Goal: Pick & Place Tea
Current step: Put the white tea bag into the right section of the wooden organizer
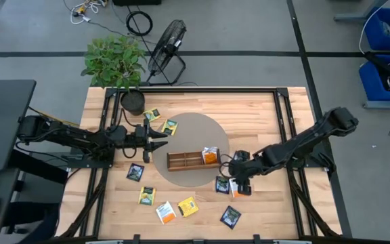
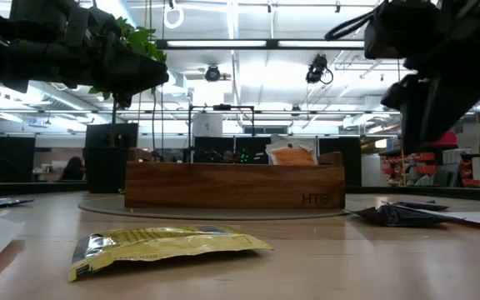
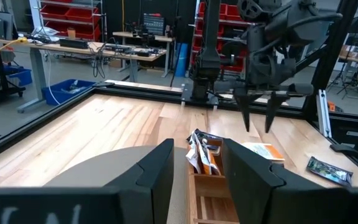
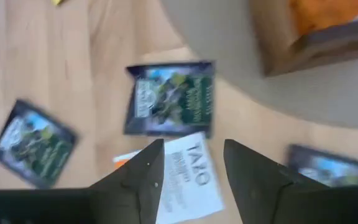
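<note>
Small square tea sachets lie flat on the wooden table: yellow ones (image 1: 152, 114) (image 1: 187, 206), a white-and-orange one (image 1: 166, 212), black ones (image 1: 135, 172) (image 1: 230, 216). One orange sachet (image 1: 210, 155) stands in the right end of the brown wooden tray (image 1: 188, 160), which sits on a round grey mat. My right gripper (image 1: 241, 184) hovers open, pointing down, over a white sachet (image 4: 188, 177) beside a black one (image 4: 173, 96). My left gripper (image 1: 162, 137) is open and level, left of the tray and pointing toward it (image 3: 207, 193).
A potted plant (image 1: 116, 64) stands at the table's far left corner. A black frame rail (image 1: 195, 89) runs round the table's edges. More sachets lie near the table's near edge (image 1: 146, 196). In the low view a yellow sachet (image 2: 165, 243) lies in front of the tray (image 2: 236, 185).
</note>
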Available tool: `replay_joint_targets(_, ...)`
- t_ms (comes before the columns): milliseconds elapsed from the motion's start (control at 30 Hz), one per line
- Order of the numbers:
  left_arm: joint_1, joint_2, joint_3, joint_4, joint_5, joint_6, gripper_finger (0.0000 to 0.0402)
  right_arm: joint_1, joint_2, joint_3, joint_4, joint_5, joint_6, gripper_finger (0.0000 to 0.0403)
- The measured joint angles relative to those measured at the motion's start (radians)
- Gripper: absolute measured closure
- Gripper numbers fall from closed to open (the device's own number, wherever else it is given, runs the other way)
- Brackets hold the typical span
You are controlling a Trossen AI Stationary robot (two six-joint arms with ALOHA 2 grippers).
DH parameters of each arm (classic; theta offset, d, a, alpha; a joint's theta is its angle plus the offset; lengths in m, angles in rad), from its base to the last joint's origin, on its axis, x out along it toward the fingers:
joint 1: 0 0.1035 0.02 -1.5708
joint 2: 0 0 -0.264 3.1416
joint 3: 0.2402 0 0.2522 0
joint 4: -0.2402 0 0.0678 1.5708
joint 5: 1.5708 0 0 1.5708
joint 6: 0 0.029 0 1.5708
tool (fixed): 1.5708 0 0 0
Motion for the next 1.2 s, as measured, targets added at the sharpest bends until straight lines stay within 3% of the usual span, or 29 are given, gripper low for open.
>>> replay_joint_targets(133, 0.0, 0.0, 0.0, -0.001, 0.0, 0.0, 0.0262, 0.007, 0.053, 0.0, 0.002, -0.054, -0.004, 0.0227)
replay_joint_targets(400, 0.0, 0.0, 0.0, -0.005, 0.0, 0.0, 0.0262, 0.01, 0.203, 0.0, 0.005, -0.036, -0.076, 0.0227)
replay_joint_targets(833, 0.0, 0.0, 0.0, -0.006, 0.0, 0.0, 0.0262, 0.018, 0.221, 0.003, 0.002, 0.004, -0.079, 0.0231)
replay_joint_targets(1200, 0.0, 0.0, 0.0, -0.005, 0.0, -0.001, 0.0262, 0.017, 0.223, 0.002, 0.008, -0.013, -0.07, 0.0337)
